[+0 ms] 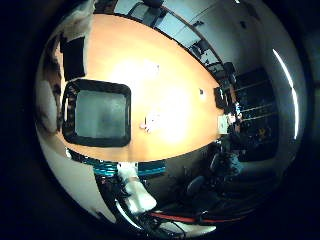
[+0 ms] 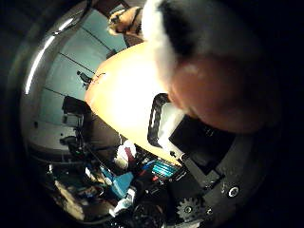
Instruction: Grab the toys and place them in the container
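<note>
The robot hand (image 2: 209, 161) carries a plush toy (image 2: 209, 61) pressed to its palm, high above the black-rimmed container (image 1: 97, 114) on the desk (image 1: 165, 75), ready for dropping.

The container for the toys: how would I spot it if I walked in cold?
Find the long orange table running down the room. Near one end of it sits the container, a squarish bin with a thick black rim, rounded corners and a pale grey inside. Nothing else on the table is as large or framed in black like that.
</note>
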You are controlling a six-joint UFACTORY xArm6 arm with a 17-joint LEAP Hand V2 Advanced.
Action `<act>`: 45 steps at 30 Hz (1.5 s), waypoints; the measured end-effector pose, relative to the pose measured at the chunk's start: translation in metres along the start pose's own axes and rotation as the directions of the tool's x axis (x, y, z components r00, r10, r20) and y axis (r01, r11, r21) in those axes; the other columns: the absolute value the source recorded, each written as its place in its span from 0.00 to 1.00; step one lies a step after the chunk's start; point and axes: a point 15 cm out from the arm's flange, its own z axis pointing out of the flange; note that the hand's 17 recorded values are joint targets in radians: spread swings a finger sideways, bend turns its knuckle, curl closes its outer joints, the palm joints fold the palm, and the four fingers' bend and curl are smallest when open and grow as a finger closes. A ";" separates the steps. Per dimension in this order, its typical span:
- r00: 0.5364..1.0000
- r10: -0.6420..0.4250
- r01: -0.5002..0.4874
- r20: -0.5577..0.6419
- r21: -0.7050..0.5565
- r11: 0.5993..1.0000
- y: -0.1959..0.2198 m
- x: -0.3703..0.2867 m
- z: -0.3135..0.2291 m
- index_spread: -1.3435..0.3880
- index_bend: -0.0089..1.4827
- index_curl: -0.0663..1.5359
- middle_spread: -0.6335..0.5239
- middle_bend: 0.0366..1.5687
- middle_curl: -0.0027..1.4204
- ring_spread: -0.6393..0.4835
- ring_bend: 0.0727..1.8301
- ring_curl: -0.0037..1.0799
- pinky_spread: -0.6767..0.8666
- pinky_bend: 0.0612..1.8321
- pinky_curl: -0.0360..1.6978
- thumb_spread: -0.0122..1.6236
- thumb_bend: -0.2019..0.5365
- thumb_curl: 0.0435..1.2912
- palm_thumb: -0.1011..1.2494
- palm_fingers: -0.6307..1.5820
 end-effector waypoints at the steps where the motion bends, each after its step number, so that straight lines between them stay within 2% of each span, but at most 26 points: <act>1: 1.000 -0.002 0.002 -0.002 -0.006 1.000 0.000 -0.001 0.008 0.50 0.44 0.71 0.29 0.61 0.72 0.29 0.62 0.73 0.15 0.46 0.64 0.58 0.25 0.46 0.82 0.73; 5: 1.000 -0.009 0.009 -0.008 -0.039 0.999 0.007 -0.003 0.033 0.50 0.43 0.71 0.28 0.60 0.72 0.29 0.62 0.73 0.15 0.46 0.64 0.59 0.24 0.46 0.81 0.73; 9: 1.000 -0.016 0.015 -0.017 -0.081 0.997 0.021 -0.002 0.051 0.50 0.42 0.71 0.28 0.59 0.71 0.29 0.61 0.72 0.14 0.44 0.62 0.63 0.24 0.43 0.78 0.71; 11: 1.000 -0.019 0.017 -0.017 -0.088 0.996 0.024 -0.002 0.054 0.49 0.37 0.69 0.28 0.58 0.69 0.29 0.60 0.71 0.13 0.40 0.60 0.67 0.24 0.40 0.74 0.67; 13: 1.000 -0.024 0.022 -0.019 -0.102 0.995 0.027 -0.001 0.055 0.50 0.19 0.62 0.29 0.51 0.64 0.30 0.59 0.68 0.13 0.36 0.59 0.71 0.22 0.35 0.67 0.51; 15: 0.999 -0.029 0.026 -0.022 -0.117 0.993 0.031 0.000 0.056 0.49 0.15 0.56 0.31 0.44 0.60 0.32 0.53 0.63 0.19 0.32 0.58 0.72 0.23 0.31 0.61 0.43; 17: 0.999 -0.027 0.023 -0.025 -0.127 0.992 0.033 0.002 0.058 0.49 0.14 0.52 0.34 0.38 0.56 0.35 0.47 0.59 0.27 0.30 0.57 0.72 0.23 0.28 0.57 0.38; 19: 0.999 -0.028 0.025 -0.025 -0.128 0.991 0.034 0.002 0.057 0.50 0.13 0.46 0.40 0.31 0.49 0.42 0.39 0.52 0.39 0.28 0.55 0.72 0.23 0.24 0.53 0.36; 24: 0.999 -0.031 0.028 -0.025 -0.131 0.991 0.035 0.002 0.058 0.52 0.12 0.36 0.47 0.21 0.39 0.55 0.31 0.42 0.60 0.25 0.48 0.72 0.24 0.21 0.49 0.35; 27: 0.999 -0.034 0.031 -0.022 -0.132 0.991 0.035 0.002 0.059 0.53 0.12 0.32 0.49 0.18 0.35 0.60 0.28 0.37 0.67 0.23 0.44 0.71 0.24 0.19 0.48 0.36; 40: 0.999 -0.034 0.031 -0.025 -0.127 0.991 0.042 0.014 0.048 0.55 0.12 0.24 0.52 0.15 0.28 0.64 0.24 0.29 0.73 0.19 0.33 0.70 0.25 0.18 0.46 0.39; 45: 0.998 0.013 -0.022 -0.055 -0.170 0.985 0.051 0.060 0.047 0.55 0.11 0.23 0.52 0.14 0.27 0.66 0.23 0.27 0.72 0.19 0.30 0.70 0.24 0.18 0.46 0.39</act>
